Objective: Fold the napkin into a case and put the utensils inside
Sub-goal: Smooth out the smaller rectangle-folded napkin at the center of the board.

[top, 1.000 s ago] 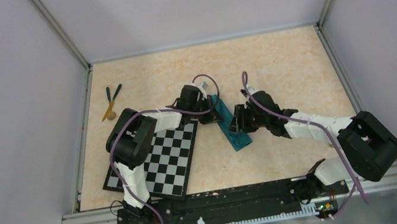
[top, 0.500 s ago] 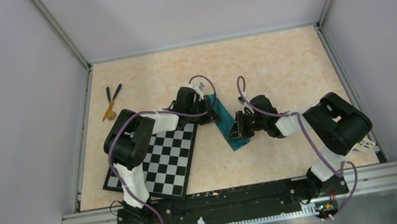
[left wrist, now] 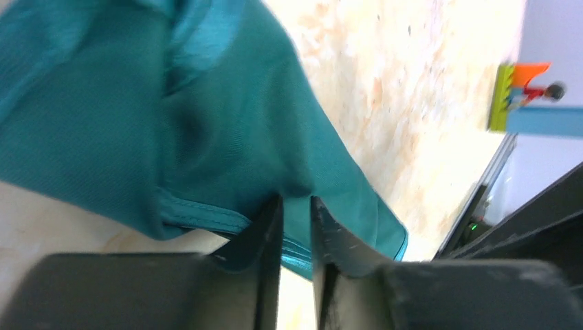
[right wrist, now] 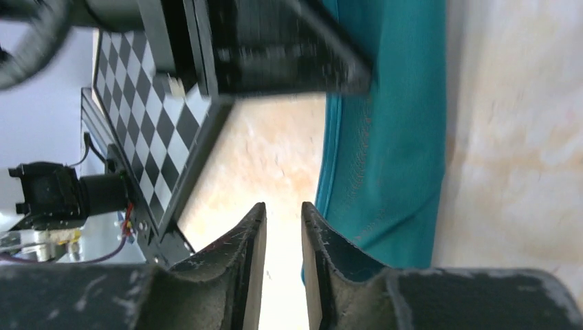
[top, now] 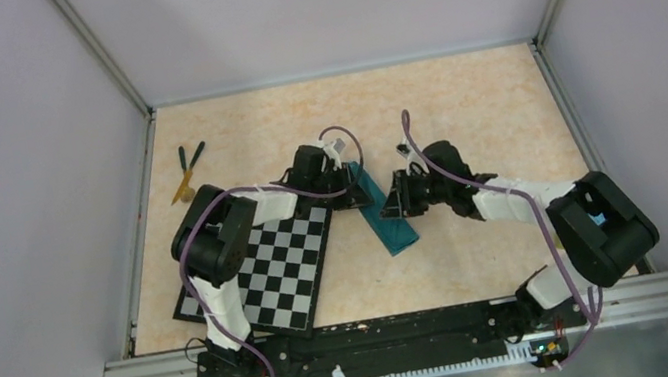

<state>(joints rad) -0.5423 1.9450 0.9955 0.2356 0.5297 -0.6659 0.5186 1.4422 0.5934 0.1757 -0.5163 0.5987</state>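
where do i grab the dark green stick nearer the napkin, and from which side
Its far half, from straight above, fingers closing across the thin width of the dark green stick. It lies flat on the table. It and the other dark stick spread apart toward their far tips but meet near the tan one, so there is likely finger room there.

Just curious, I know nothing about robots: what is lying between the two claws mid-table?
The napkin, folded into a narrow teal strip, lies on the table between the left claw and the right claw. The top view shows this best.
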